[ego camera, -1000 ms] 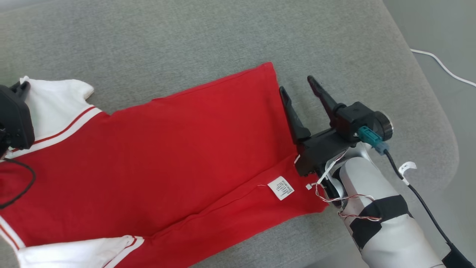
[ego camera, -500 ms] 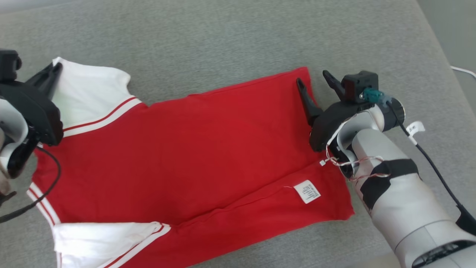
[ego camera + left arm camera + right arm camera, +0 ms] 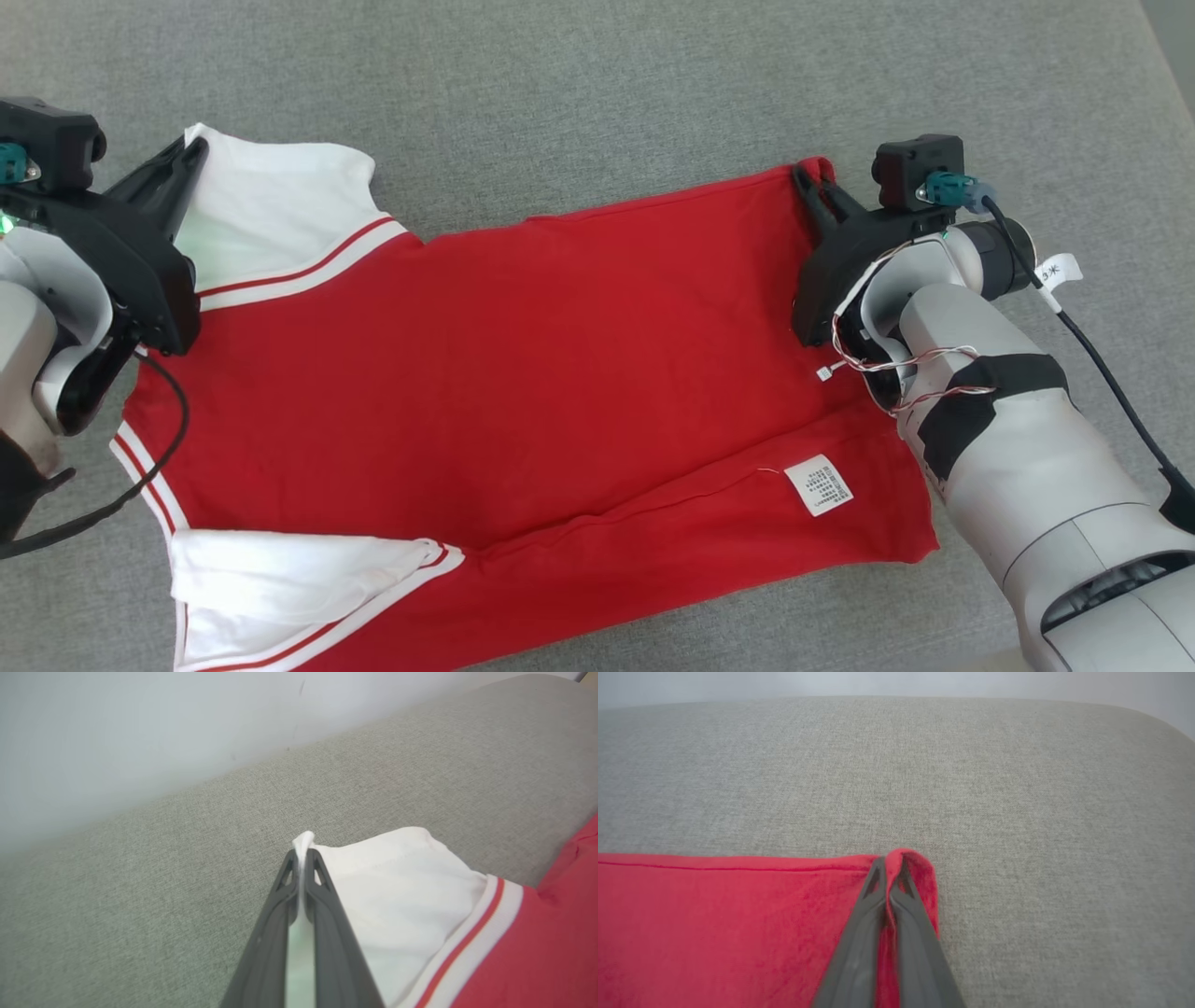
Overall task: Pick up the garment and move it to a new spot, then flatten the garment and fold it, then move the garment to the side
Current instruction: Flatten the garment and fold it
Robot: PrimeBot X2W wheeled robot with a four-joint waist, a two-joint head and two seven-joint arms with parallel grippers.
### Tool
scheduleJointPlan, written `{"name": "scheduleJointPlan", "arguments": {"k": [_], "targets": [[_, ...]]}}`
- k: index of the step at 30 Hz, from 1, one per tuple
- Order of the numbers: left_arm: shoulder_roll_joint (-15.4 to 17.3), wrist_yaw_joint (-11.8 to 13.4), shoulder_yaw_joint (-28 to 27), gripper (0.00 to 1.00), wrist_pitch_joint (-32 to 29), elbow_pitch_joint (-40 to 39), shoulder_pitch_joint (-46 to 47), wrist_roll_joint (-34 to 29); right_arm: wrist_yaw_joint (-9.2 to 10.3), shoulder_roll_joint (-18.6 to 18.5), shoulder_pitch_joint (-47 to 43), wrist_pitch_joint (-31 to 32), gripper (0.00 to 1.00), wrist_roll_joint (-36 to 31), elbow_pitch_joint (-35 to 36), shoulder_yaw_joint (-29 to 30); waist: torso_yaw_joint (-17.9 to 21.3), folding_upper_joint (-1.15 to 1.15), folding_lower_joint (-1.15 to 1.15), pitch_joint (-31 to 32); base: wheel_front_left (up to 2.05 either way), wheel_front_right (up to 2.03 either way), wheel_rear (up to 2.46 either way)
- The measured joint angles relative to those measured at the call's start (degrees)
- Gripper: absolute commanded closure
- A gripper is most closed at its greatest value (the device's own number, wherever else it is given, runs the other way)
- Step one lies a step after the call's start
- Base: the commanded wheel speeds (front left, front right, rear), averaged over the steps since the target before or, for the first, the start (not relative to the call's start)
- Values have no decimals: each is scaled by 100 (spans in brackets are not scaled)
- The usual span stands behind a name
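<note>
The garment (image 3: 523,355) is a red shirt with white, red-striped sleeves, lying spread out on a grey cushion. My left gripper (image 3: 191,154) is shut on the tip of the far white sleeve (image 3: 280,210); in the left wrist view the white cloth (image 3: 397,882) is pinched between the fingers (image 3: 301,858). At the shirt's far right hem corner (image 3: 820,170) my right gripper (image 3: 812,182) is shut on red cloth, and the right wrist view shows that corner (image 3: 920,872) folded up between its fingers (image 3: 889,872). A white care label (image 3: 819,484) shows near the hem.
The grey fabric cushion (image 3: 579,93) stretches beyond the shirt on the far side and to the right. A second white sleeve (image 3: 289,569) lies folded at the near left. A black cable (image 3: 1111,383) hangs off my right arm.
The head camera has shifted, so the shirt sits further right. The right gripper, open beside the hem corner before, has shut on it. The left gripper holds the sleeve tip.
</note>
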State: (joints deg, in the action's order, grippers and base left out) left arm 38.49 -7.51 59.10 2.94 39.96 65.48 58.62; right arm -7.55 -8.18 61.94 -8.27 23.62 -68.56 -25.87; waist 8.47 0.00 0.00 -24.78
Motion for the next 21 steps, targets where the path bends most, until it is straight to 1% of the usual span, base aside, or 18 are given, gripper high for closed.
{"name": "scheduleJointPlan", "arguments": {"k": [3,8,11,15,18,19,21], "targets": [[-15,0,57,100,63,-1,33,49,0,-22,34,-111,100,34,-85,-58,-29,0,0,-17,0,0,0],[-59,0,82,100,503,-18,-2,97,0,-155,-52,-536,100,124,-43,-80,-69,0,0,132,0,0,0],[-71,0,153,100,817,-235,-268,110,-1,-260,-414,-642,100,214,182,-143,-110,0,0,297,0,0,0],[34,19,98,100,1117,-695,-806,135,-1,-513,-993,-671,100,385,713,-146,-187,0,0,539,0,0,0],[87,179,-89,100,1194,-1204,-1289,94,0,-733,-1447,-682,100,498,1210,7,-281,-1,-1,705,0,0,0],[91,265,-226,100,1194,-1452,-1484,76,-1,-794,-1635,-686,100,541,1378,75,-326,-1,-1,755,0,0,0],[71,493,-679,100,1204,-2027,-1873,-121,-1,-899,-1978,-686,100,583,1682,223,-420,-1,-1,841,0,0,0]]}}
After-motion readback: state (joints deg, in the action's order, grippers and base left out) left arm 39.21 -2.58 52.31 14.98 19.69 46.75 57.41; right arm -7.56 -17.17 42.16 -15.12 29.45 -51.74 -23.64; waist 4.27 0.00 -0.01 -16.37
